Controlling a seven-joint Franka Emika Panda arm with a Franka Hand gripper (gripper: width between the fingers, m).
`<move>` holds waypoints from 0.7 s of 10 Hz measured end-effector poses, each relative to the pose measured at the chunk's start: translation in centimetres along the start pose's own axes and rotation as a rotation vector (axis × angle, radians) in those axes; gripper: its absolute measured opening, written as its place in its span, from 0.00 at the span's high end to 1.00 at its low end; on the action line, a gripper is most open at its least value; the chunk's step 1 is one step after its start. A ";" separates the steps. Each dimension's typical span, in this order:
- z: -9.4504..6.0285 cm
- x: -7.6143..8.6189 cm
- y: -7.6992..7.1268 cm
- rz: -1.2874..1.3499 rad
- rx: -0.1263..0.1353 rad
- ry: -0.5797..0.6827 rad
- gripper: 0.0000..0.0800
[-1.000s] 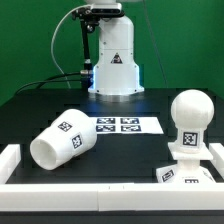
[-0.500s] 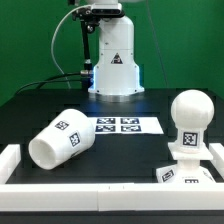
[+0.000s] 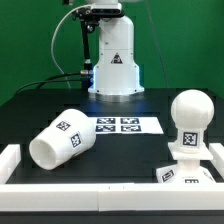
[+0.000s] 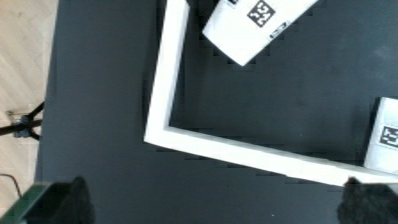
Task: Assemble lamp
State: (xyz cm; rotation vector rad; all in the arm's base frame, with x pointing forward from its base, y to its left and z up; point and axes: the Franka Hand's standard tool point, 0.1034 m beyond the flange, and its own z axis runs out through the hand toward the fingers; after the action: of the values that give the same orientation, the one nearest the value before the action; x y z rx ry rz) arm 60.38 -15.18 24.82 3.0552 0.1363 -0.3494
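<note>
Smooth white tapered shade [image 3: 60, 138] lies on its side on the matte black tabletop [image 3: 120, 150], beside the marker board [image 3: 121, 125]; round-headed bulb [image 3: 189, 120] stands on the square base [image 3: 186, 170] near the white rail [image 3: 100, 185]. Hand [image 4: 214, 203] released, empty.

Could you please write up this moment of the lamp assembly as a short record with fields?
shade: large white tapered plastic shade, lying on its side on the black table, toward the exterior view's left
bulb: white round-headed bulb, upright on the base
base: white flared square base, at the exterior view's right
marker board: flat white marker board, beside the shade
frame: white rail bordering the work area
pincer: open, holding nothing, above the table
assembly: shade not yet mounted
</note>
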 end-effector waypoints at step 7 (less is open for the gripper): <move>7.5 -0.2 -3.4 0.087 0.148 -0.035 0.13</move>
State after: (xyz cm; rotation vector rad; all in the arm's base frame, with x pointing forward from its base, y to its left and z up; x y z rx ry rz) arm 58.19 -12.36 17.40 3.1855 -0.0261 -0.4255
